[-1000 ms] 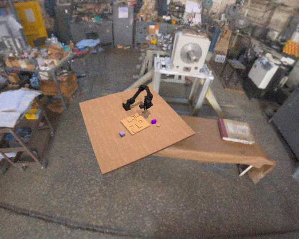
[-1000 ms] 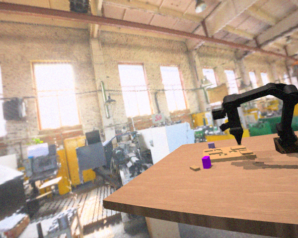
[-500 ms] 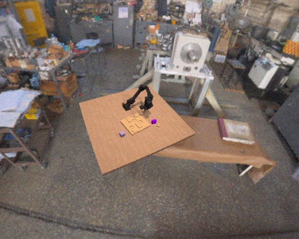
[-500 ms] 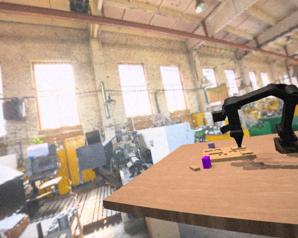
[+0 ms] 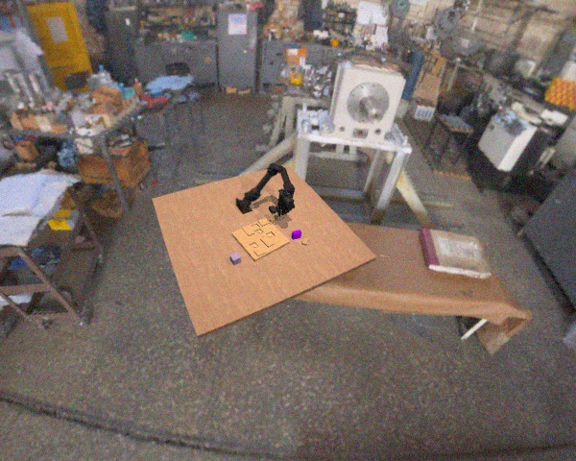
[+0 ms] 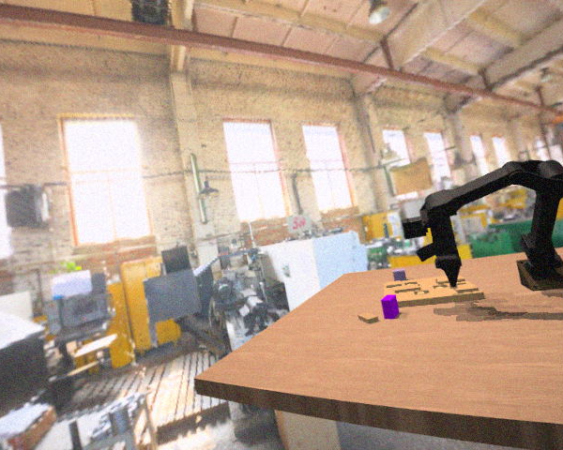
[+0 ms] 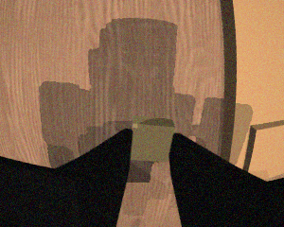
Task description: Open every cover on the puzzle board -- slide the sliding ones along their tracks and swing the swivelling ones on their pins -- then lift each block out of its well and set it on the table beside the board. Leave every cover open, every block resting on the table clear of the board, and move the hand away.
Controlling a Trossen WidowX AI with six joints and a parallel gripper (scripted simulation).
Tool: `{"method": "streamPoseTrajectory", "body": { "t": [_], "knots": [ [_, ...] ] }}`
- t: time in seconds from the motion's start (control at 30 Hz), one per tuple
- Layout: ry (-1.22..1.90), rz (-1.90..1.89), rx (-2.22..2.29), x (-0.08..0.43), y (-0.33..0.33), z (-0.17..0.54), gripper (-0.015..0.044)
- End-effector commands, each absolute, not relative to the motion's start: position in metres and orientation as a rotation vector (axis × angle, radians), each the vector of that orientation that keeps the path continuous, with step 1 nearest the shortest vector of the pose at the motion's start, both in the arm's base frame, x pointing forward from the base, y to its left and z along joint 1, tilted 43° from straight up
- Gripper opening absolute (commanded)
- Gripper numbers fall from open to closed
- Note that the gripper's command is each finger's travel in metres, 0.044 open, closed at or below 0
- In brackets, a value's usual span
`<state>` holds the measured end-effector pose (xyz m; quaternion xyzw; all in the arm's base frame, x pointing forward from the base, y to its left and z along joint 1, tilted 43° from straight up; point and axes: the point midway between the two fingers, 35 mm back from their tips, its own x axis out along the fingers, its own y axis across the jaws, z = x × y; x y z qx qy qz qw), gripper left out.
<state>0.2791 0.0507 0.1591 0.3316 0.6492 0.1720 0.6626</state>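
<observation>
Gripping green block (image 7: 152, 141) between both fingers.

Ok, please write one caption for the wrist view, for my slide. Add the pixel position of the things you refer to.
The gripper (image 7: 151, 139) holds a green block (image 7: 152, 143) above the table (image 7: 19, 57), beside the board (image 7: 265, 71).

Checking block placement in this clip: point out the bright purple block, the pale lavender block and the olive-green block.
bright purple block (image 5: 296, 234) (image 6: 389, 307): top, exterior; body
pale lavender block (image 5: 235, 258) (image 6: 399, 275): top, exterior; body
olive-green block (image 7: 152, 143): wrist; broad face
</observation>
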Motion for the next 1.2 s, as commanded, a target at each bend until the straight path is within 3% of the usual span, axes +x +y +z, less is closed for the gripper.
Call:
{"method": "streamPoseTrajectory", "body": {
  "t": [0.0, 1.17],
  "knots": [
    [1.465, 0.390, 0.756, 0.280, 0.056, 0.154, 0.0080],
    [1.462, 0.399, 0.763, 0.281, 0.096, 0.114, 0.0080]
  ]
}}
